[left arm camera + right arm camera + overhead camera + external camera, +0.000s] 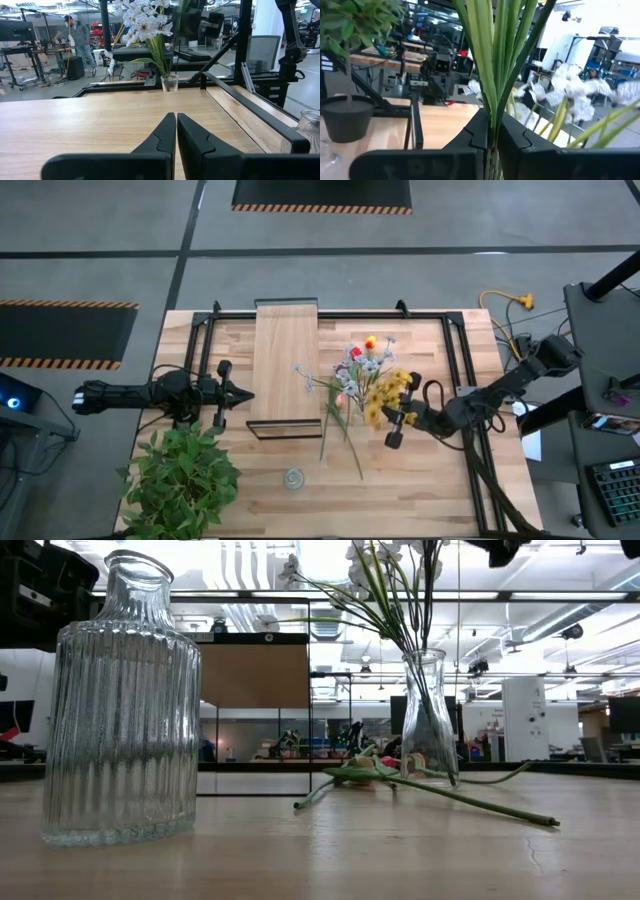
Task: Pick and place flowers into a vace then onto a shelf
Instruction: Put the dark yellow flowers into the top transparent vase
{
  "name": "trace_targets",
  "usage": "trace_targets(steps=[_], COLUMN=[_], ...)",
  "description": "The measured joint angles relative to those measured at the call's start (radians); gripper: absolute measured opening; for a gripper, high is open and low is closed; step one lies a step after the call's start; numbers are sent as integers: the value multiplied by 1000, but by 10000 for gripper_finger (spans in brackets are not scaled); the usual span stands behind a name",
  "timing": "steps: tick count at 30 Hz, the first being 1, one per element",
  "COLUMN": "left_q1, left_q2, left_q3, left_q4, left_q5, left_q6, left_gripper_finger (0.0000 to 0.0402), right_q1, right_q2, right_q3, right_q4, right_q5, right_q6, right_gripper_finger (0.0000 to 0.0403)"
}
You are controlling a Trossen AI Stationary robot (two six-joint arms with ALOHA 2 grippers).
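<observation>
The flowers (365, 375) form a cluster at mid-table, with white-blue blossoms, yellow sprays and red blooms. Some stand in a slim glass vase (430, 725). Others lie on the wood by their stems (450, 795). My right gripper (390, 420) is just right of the cluster, raised off the table, shut on green stems (492, 65). My left gripper (245, 393) is shut and holds nothing; it sits left of the shelf (285, 360), a light board on a black frame. An empty ribbed glass vase (293, 478) stands near the near edge. My right gripper pinches a bundle of several green stems (494, 117) between its two fingers (472, 132). The stems run across the fingers and rise past them. Which flowers they carry, and whether their lower ends stand in the vase, I cannot tell.
A bushy leafy plant (185, 475) in a dark pot (347, 117) fills the table's near left corner. Black frame rails (455, 370) run along the far and right sides. Bare wood lies between the ribbed vase (120, 700) and the loose stems. A person stands in the room beyond.
</observation>
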Motion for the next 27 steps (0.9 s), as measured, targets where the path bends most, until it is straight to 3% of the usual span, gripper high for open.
trace_targets(steps=[10, 27], left_q1=[0, 0], left_q2=[0, 0], left_q3=[0, 0], left_q4=[0, 0], left_q5=[0, 0], left_q6=[0, 0], left_gripper_finger=[0, 0], right_q1=[-8, -67], right_q2=[2, 3], right_q3=[-39, -170], right_q4=[-4, -3], right_q5=[-1, -10], right_q6=[79, 347], right_gripper_finger=[13, 22])
